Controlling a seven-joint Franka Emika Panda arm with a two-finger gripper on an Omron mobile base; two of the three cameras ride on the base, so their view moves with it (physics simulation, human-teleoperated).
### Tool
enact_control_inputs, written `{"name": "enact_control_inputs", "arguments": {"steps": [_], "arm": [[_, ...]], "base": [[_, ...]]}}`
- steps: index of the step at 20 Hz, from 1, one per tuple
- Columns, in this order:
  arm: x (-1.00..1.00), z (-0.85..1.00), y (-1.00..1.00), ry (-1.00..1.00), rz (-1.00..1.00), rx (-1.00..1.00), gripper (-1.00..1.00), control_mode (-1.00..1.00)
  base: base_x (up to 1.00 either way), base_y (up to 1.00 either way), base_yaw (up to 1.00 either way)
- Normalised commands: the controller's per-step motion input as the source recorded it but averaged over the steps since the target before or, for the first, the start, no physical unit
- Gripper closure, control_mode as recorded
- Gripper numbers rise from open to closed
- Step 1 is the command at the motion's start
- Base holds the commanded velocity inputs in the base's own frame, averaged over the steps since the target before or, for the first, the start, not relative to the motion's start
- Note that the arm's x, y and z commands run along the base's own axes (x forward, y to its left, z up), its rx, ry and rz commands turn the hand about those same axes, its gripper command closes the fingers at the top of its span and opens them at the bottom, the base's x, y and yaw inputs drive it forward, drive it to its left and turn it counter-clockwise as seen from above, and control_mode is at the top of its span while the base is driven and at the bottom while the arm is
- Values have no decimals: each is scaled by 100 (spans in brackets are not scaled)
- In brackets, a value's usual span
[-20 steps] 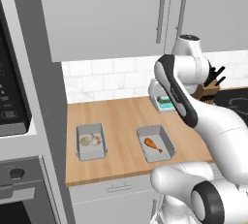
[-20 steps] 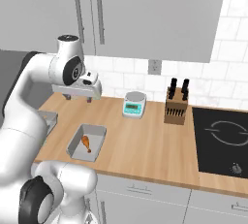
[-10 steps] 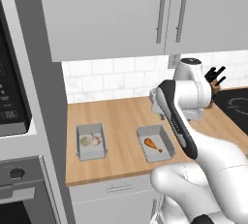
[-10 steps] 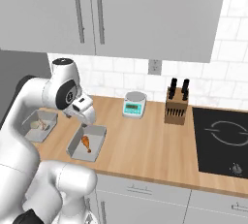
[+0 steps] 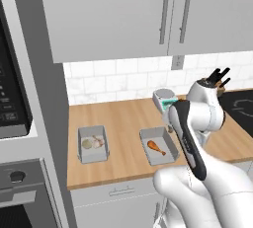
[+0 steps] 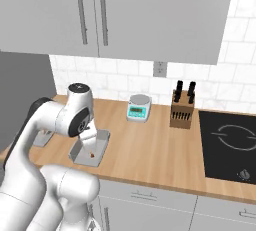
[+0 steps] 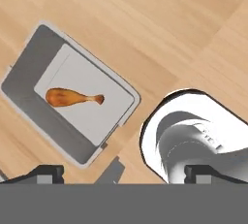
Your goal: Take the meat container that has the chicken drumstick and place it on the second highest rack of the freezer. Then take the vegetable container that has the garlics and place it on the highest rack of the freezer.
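The dark two-finger gripper [image 7: 123,173] hangs spread wide and empty above the shallow grey rectangular meat tray [image 7: 29,79] on the wooden counter [image 7: 160,19], the small orange-brown chicken drumstick [image 7: 72,97] inside, evidently lining up a rim grasp.

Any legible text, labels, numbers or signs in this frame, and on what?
None can be read.
Scale: its display shows marks, too small to read.
Microwave panel: pale marks, blurred.
Oven knob and stove: no readable signs.
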Motion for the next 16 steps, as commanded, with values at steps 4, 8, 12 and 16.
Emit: {"name": "enact_control_inputs", "arguments": {"steps": [4,8,12,16], "arm": [[14,-57,1,20,-1,7,-100,-100],[38,-47,11,29,-3,0,-100,-100],[34,-25,0,15,0,0,-100,-100],[20,-36,0,21,0,0,-100,-100]], "base": [[0,0,0],[0,0,0],[0,0,0],[0,0,0]]}}
